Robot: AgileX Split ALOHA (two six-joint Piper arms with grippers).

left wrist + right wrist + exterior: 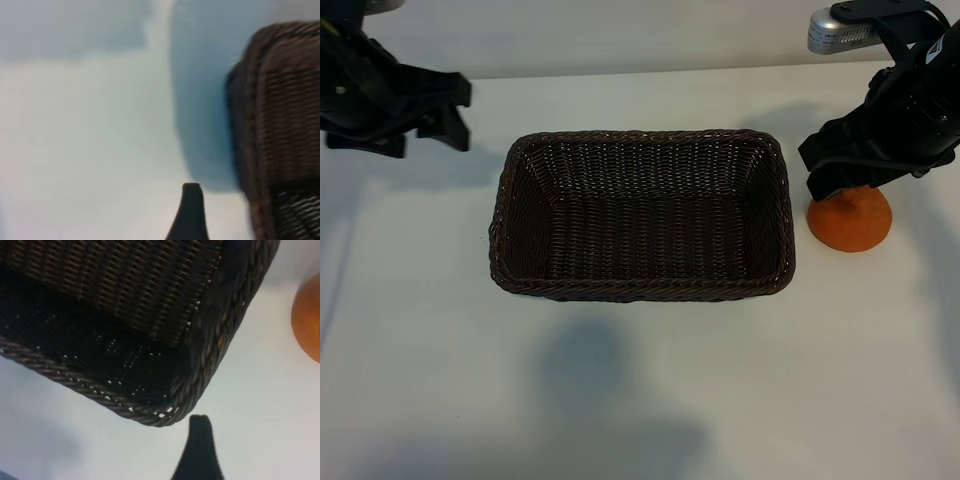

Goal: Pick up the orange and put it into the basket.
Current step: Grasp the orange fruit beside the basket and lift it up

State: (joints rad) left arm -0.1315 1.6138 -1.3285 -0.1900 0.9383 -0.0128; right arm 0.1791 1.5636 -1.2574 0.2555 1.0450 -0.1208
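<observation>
White tabletop [640,400] fills my exterior view, bare apart from the basket, the orange and soft shadows near the front edge. Dark brown wicker, the basket [642,215] sits at the middle of it, a rectangle with rounded corners, sloping sides and a braided rim; I see nothing inside it. My right arm stands at the far right of that view, its black body angled down beside the basket's right end. My left arm is at the upper left, well apart from the basket and raised off the tabletop.

My right hand [848,178] hangs in the air off to one side of the orange [850,220], which rests on the tabletop just beside the basket's right wall, outside it. The dark fingers overlap the top of the fruit from the exterior view, but they do not touch it; the jaws stand apart and are not clamped on it. In the right wrist view one black fingertip [199,450] shows over bare tabletop, a basket corner [200,370] lies beyond it, and the orange [307,322] sits off to one side, clear of that finger.

My left hand [435,110] is spread and grips nothing. Its wrist view shows one fingertip [191,212] above the tabletop, with the basket's outer wall [280,125] near.
</observation>
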